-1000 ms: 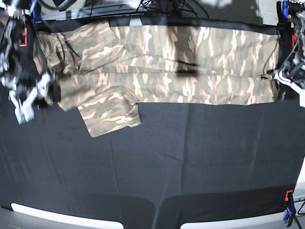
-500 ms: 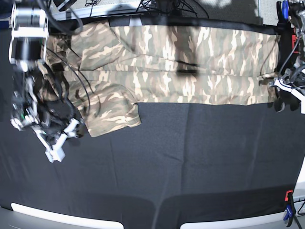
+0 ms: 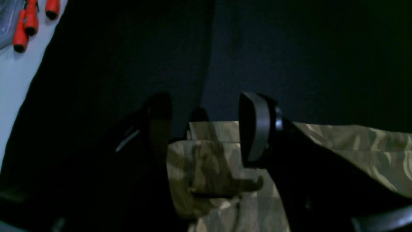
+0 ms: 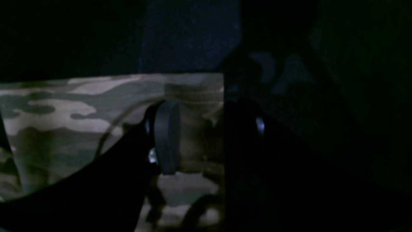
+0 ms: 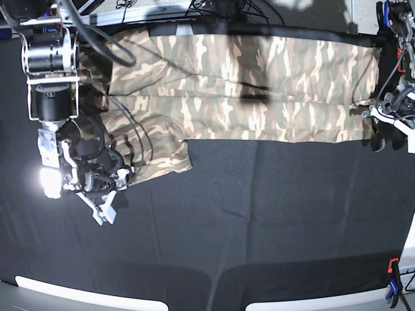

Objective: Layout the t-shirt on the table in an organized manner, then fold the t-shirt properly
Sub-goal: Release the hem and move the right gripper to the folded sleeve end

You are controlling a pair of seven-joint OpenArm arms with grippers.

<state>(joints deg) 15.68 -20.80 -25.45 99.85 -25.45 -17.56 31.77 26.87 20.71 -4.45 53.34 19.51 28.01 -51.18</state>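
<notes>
The camouflage t-shirt (image 5: 259, 84) lies in a long band across the far part of the black table (image 5: 259, 214), one sleeve hanging toward the front at the left. My right gripper (image 5: 110, 188) is at that sleeve's front left corner. In the right wrist view its fingers (image 4: 167, 135) stand a little apart with the sleeve edge (image 4: 64, 106) between them. My left gripper (image 5: 376, 136) is at the shirt's right front corner. In the left wrist view it (image 3: 206, 129) is partly open, with the folded corner (image 3: 209, 161) between the fingers.
Cables (image 5: 220, 10) run along the table's back edge. A blue clamp (image 5: 387, 13) is at the back right and a red-and-blue clamp (image 5: 392, 278) at the front right. Red-handled tools (image 3: 25, 22) lie beyond the table's edge in the left wrist view.
My right arm has swung from the table's left edge forward and inward to the sleeve's front corner. My left gripper has stayed at the shirt's right corner.
</notes>
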